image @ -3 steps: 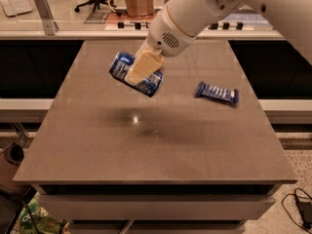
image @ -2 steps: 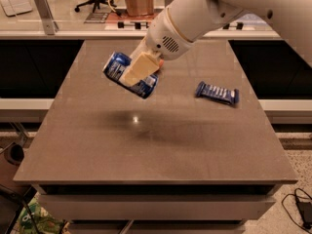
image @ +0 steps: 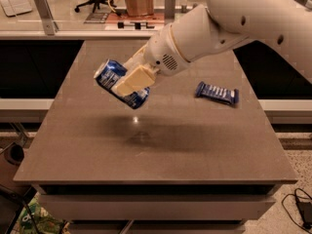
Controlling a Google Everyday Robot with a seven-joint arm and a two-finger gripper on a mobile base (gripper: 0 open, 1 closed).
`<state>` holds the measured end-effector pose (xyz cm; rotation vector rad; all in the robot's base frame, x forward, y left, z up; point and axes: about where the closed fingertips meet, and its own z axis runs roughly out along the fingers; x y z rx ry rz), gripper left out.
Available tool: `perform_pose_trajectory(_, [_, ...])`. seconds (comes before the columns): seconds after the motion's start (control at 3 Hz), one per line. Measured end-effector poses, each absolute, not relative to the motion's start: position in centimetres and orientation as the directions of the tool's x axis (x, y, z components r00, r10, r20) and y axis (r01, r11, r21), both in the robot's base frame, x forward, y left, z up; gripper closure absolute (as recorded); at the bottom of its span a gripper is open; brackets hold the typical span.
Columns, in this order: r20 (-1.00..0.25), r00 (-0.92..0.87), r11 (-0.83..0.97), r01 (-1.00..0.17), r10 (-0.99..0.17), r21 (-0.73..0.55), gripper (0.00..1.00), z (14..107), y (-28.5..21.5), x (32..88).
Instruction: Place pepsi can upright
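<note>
above the left middle of the table (image: 73, 150), the beige fingers (image: 134, 79) of the gripper (image: 124, 85) were clamped across the pepsi can (image: 109, 73), holding it in the air. a blue snack bar wrapper (image: 217, 93) lay well apart to the right. one finger covered the can's middle; the blue can was tilted, one end up and left.

Arm (image: 234, 21) slants down, hand (image: 127, 83) clamped shut, tilted, hovering midair.
</note>
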<state>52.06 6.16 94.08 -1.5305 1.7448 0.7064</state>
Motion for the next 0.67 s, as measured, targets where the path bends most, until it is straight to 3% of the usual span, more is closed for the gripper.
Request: perform_pose_trajectory(0.67, [-0.888,-0.045,0.169,-0.985,-0.458,-0.037,1.00,93.47,6.61,51.23])
